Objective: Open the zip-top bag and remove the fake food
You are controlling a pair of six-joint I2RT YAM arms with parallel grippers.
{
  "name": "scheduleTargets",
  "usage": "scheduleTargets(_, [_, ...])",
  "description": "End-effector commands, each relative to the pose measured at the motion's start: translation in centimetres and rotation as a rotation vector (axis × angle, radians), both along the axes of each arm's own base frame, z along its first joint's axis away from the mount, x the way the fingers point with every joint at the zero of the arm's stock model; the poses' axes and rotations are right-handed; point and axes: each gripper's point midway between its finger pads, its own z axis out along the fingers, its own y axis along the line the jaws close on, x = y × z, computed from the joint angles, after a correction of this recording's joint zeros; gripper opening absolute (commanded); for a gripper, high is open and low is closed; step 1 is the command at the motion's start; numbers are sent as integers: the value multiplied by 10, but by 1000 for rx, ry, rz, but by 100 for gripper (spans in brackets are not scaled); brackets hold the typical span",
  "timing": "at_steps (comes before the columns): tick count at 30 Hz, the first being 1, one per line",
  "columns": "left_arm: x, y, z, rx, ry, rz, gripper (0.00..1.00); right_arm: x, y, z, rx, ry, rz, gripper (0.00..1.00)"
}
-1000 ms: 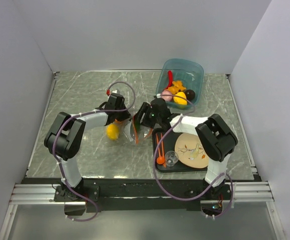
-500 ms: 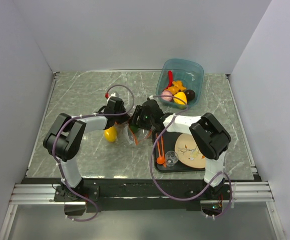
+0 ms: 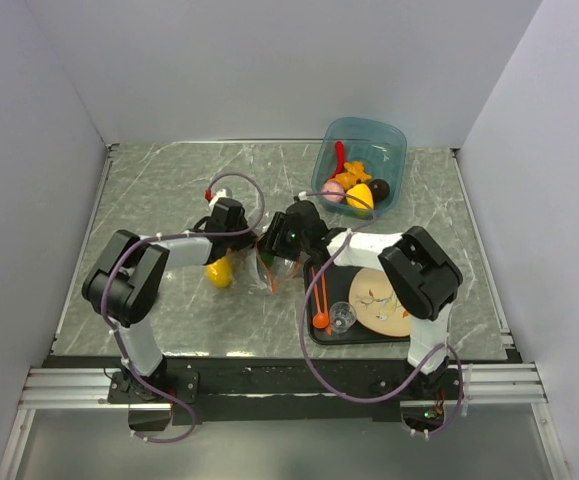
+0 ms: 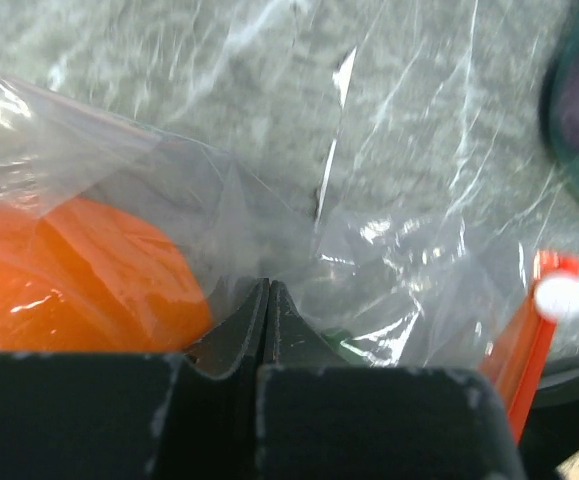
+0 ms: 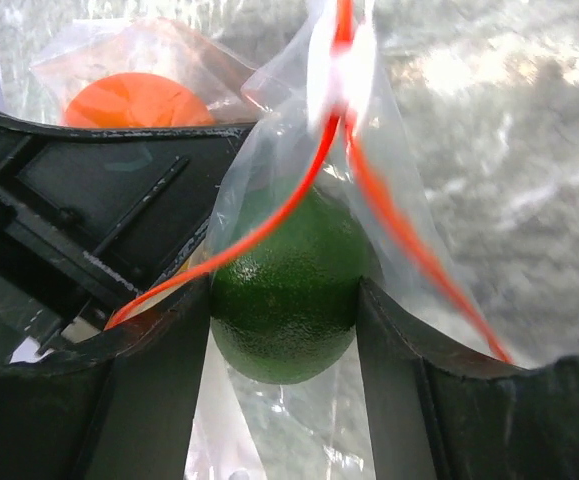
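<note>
Clear floppy plastic zip-top bag point(image 4: 389, 260) is being pinched by the closed left pincer point(image 4: 267, 292); the right pincer point(image 5: 284, 290) is clamping a green plastic lime point(image 5: 284, 320) through it.

A grey marbled table top point(image 3: 159, 190) with pale veins fills the middle of the top view. It is closed in by three plain white walls: a back wall point(image 3: 269, 60) across the top of the frame, and a left wall point(image 3: 19, 200) and a right wall point(image 3: 554, 200) slanting in at the sides. A slotted aluminium rail point(image 3: 69, 385) runs along the bottom, with a dull grey surface point(image 3: 269, 450) below it. The light is soft and even, with faint shadows.
</note>
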Motion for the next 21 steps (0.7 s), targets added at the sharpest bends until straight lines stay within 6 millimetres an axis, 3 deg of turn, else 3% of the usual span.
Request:
scheduleTargets(1, [-31, 23, -30, 44, 123, 21, 1, 4, -10, 35, -4, -94, -18, 48])
scheduleTargets(7, [-32, 31, -31, 55, 122, 29, 1, -2, -21, 38, -28, -109, -27, 50])
scheduleTargets(10, [-32, 29, -30, 47, 116, 15, 1, -2, -22, 38, -39, -115, -21, 57])
scheduleTargets(21, [-34, 25, -36, 32, 123, -1, 1, -1, 3, 21, -81, -68, 71, 55])
